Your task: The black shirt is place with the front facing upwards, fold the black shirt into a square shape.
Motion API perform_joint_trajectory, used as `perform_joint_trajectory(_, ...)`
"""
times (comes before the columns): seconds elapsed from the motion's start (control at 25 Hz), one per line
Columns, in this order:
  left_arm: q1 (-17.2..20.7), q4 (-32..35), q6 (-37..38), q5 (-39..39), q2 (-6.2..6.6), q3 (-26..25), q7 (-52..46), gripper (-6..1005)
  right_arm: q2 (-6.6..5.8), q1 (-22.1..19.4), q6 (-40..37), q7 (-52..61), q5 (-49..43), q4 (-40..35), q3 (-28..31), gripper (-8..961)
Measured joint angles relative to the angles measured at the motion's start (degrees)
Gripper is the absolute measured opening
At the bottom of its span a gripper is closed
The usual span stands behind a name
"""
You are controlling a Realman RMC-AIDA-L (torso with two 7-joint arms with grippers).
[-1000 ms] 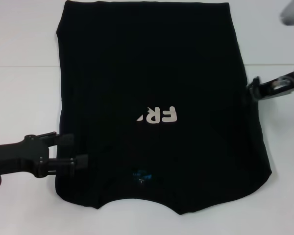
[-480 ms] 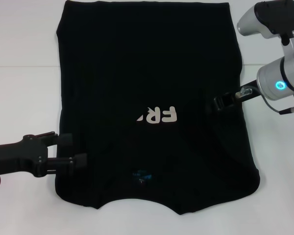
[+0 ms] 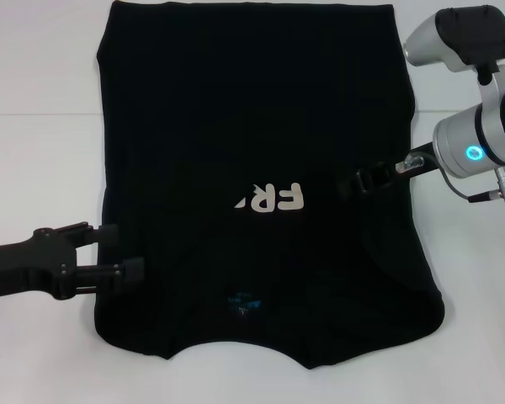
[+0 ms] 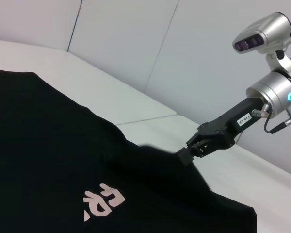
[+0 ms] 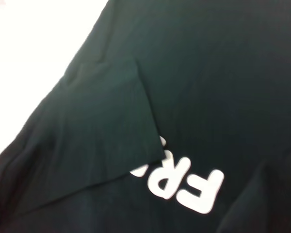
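On my left side, I am holding the left gripper (image 3: 122, 251) low over the white counter (image 3: 34, 168), its two fingers spread apart and empty, tips hovering above the near left edge of the black shirt (image 3: 252, 109). The arm is lying almost flat, reaching in sideways from off the cloth. My worry here: those open fingers are sitting right at the folded-in left sleeve, and if I am sliding that arm out carelessly a fingertip could be catching the hem and flipping the sleeve open.

Moving across, the shirt is lying spread on the counter, collar end toward me, and the white "FREE!" print (image 3: 271, 199) is half covered by folded cloth, just to the left of the right gripper.

Over on the right, the right gripper (image 3: 362, 179) is pinched shut on the black shirt, carrying its right sleeve side inward over the chest. The forearm is angling down from the silver wrist, and the cloth is tenting up to the gripper in the left wrist view. The risks I am judging: the grip looks like a thin pinch, so the fabric could be slipping out mid-fold; and dragging too far inward could be pulling the whole shirt leftward, leaving a crooked edge and spoiling the square.
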Motion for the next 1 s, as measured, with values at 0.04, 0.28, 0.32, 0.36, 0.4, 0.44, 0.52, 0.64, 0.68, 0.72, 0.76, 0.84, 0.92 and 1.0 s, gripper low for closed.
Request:
perform_joint_trajectory(0.04, 0.0, 0.0, -0.1, 0.0, 0.00, 0.0, 0.0, 904, -0.14, -0.2, 0.0, -0.4, 0.8, 0.2, 0.1, 68)
perform_joint_trajectory(0.28, 0.0, -0.5, -0.6, -0.3, 0.01, -0.8, -2.1, 903, -0.76, -4.6, -0.7, -10.4, 14.1, 0.4, 1.2, 139)
perform_joint_trajectory(0.32, 0.0, -0.7, -0.6, -0.3, 0.05, -1.1, -2.7, 903, -0.84, -5.6, -0.8, -12.5, 16.4, 0.6, 1.7, 150)
perform_joint_trajectory(0.36, -0.1, -0.8, -0.6, -0.3, 0.12, -1.6, -3.7, 902, -0.95, -6.8, -0.8, -14.9, 18.6, 0.7, 2.1, 162)
perform_joint_trajectory(0.4, -0.2, -0.9, -0.6, -0.3, 0.24, -2.2, -5.3, 902, -1.03, -7.7, -1.0, -17.0, 20.2, 0.9, 2.6, 204)
perform_joint_trajectory(0.44, -0.2, -1.0, -0.5, -0.2, 0.38, -2.8, -7.0, 902, -1.08, -8.9, -1.2, -19.3, 21.7, 1.2, 3.1, 246)
perform_joint_trajectory(0.52, -0.3, -1.0, -0.2, -0.2, 1.00, -4.0, -11.8, 902, -1.13, -11.0, -2.1, -25.1, 23.5, 1.5, 4.1, 331)
perform_joint_trajectory(0.64, -0.3, -0.8, 0.0, 0.0, 2.43, -4.7, -20.7, 901, -1.00, -13.6, -4.6, -33.2, 24.4, 1.7, 4.9, 454)
perform_joint_trajectory(0.68, -0.3, -0.7, 0.1, 0.4, 3.21, -4.7, -24.5, 901, -0.83, -14.3, -5.7, -35.7, 24.4, 1.8, 4.9, 494)
perform_joint_trajectory(0.72, -0.3, -0.5, 0.2, 1.4, 3.88, -4.7, -28.4, 900, -0.58, -15.0, -6.9, -39.3, 24.5, 1.9, 4.9, 534)
perform_joint_trajectory(0.76, -0.3, -0.2, 0.3, 2.3, 4.24, -4.7, -30.4, 900, -0.33, -15.7, -8.0, -42.1, 24.5, 2.0, 4.9, 575)
perform_joint_trajectory(0.84, -0.6, 1.0, 0.7, 6.3, 4.96, -4.7, -37.1, 900, 0.09, -16.7, -9.3, -47.8, 24.6, 2.6, 4.5, 662)
perform_joint_trajectory(0.92, -1.3, 3.1, 0.8, 11.3, 5.22, -4.5, -44.2, 899, 0.23, -17.2, -9.5, -52.3, 24.7, 4.1, 4.2, 757)
perform_joint_trajectory(1.0, -2.2, 5.2, 1.0, 15.5, 5.11, -3.8, -49.4, 899, 0.23, -17.3, -8.9, -55.4, 24.7, 5.9, 4.1, 851)
